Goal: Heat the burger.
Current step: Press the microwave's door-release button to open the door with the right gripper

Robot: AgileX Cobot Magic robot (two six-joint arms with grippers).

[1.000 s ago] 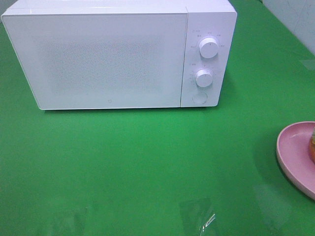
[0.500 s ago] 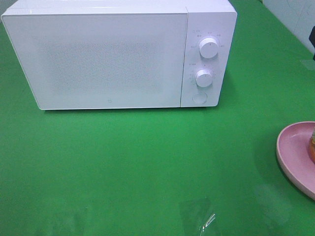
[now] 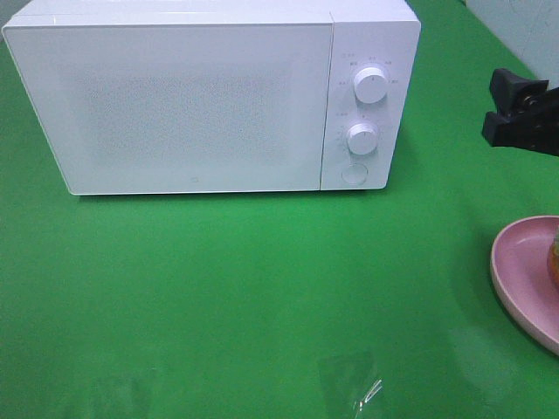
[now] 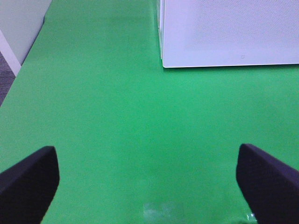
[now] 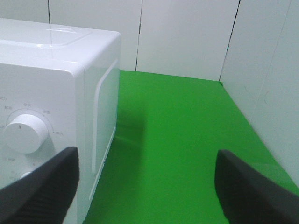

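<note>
- Burger [image 3: 554, 255] sits on the pink plate [image 3: 520, 271] at the far right edge of the high view, on the right arm's side of the green worktop [image 3: 262, 288]. I see only a sliver of it, because the frame cuts off the rest.
- The microwave [image 3: 175, 96] stands at the back of the worktop, well apart from the plate. Its door [image 3: 183, 105] is closed flush, with the control panel to the door's right.
- My right hand [image 3: 500, 109] hangs in the air off the microwave's panel end, beyond the plate. Its jaws are spread wide with nothing between them, and its wrist camera looks along the panel corner, past the upper knob [image 5: 23, 133].
- My left hand [image 4: 149, 186] is out of the high view. Its own camera shows it spread just as wide and empty, over bare worktop short of the microwave's front left corner.
- As I judge it, heating has not started: the door is shut and the burger is outside. Both hands look open, ready for a first grasp.
- The door must come open first. The round button [image 3: 354, 173] under the knobs may release it, but I cannot confirm that from here.
- I would carry the burger on its plate, since a stacked bun could slip apart under a squeeze.
</note>
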